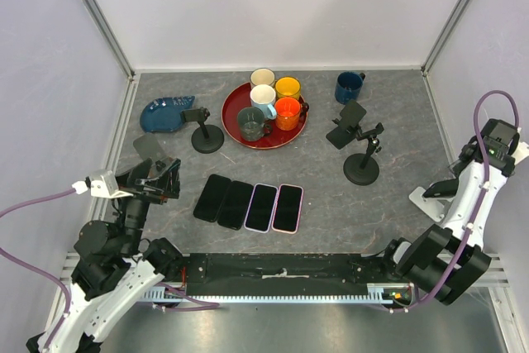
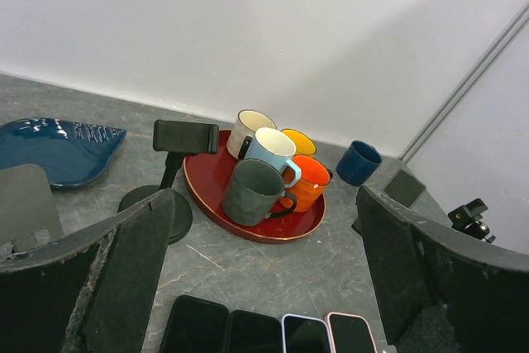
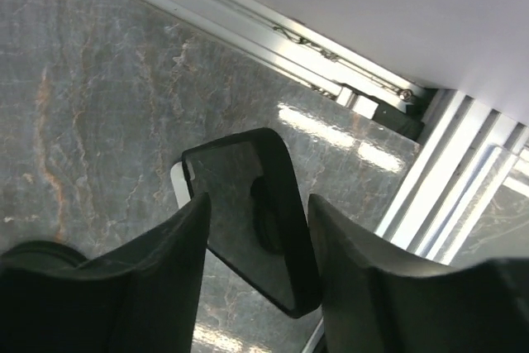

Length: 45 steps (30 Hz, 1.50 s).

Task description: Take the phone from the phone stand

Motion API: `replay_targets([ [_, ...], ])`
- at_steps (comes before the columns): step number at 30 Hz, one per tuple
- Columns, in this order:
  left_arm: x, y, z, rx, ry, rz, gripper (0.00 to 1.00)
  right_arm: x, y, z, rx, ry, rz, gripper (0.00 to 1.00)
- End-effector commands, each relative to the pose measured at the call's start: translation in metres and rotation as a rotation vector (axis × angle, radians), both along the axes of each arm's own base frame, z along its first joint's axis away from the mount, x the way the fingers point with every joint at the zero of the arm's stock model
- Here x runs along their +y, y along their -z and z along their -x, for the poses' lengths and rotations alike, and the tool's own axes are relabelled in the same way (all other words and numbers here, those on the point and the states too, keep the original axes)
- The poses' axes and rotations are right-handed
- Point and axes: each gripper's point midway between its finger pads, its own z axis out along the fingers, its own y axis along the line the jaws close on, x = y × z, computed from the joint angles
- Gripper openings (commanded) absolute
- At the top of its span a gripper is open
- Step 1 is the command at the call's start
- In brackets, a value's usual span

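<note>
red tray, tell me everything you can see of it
The red tray is round, dark red and glossy, like lacquer or plastic, with a low raised rim. It lies flat on the grey table, toward the back near the middle. Five mugs stand crowded on it: a cream mug, a yellow mug, a pale blue mug, an orange mug and a dark grey mug. Neither hand is near it.
</note>
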Motion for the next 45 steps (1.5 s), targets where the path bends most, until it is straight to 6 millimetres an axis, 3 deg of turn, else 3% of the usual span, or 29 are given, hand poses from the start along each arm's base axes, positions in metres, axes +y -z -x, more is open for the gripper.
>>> replay_targets([
  [1,-0.001,-0.001,-0.004,-0.001,-0.011,-0.015,0.97,0.003,-0.014,-0.017,-0.110,-0.017,-0.002,0.53],
  [9,-0.003,0.001,-0.006,0.009,-0.009,-0.025,0.97,0.003,-0.031,-0.020,-0.129,-0.017,0.042,0.21],
  [14,-0.005,0.002,-0.008,0.017,-0.008,-0.031,0.97,0.006,-0.055,-0.022,-0.152,-0.019,0.098,0.10],
  [18,-0.006,0.004,-0.009,0.024,-0.009,-0.037,0.97,0.013,-0.087,-0.027,-0.206,-0.043,0.165,0.00],
  [20,-0.008,0.006,-0.011,0.034,-0.007,-0.045,0.97,0.014,-0.099,-0.027,-0.218,-0.048,0.193,0.00],
  [26,-0.009,0.010,-0.015,0.052,-0.015,-0.060,0.97,0.032,-0.165,-0.031,-0.322,-0.149,0.323,0.00],
  [38,-0.006,0.019,-0.026,0.092,-0.069,-0.095,0.96,0.143,-0.212,-0.062,-0.540,-0.773,0.294,0.00],
  [42,0.001,0.021,-0.029,0.097,-0.107,-0.101,0.96,0.190,-0.214,-0.070,-0.621,-1.004,0.194,0.00],
  [45,0.008,0.024,-0.032,0.105,-0.148,-0.103,0.96,0.215,-0.205,-0.071,-0.622,-1.118,0.129,0.00],
])
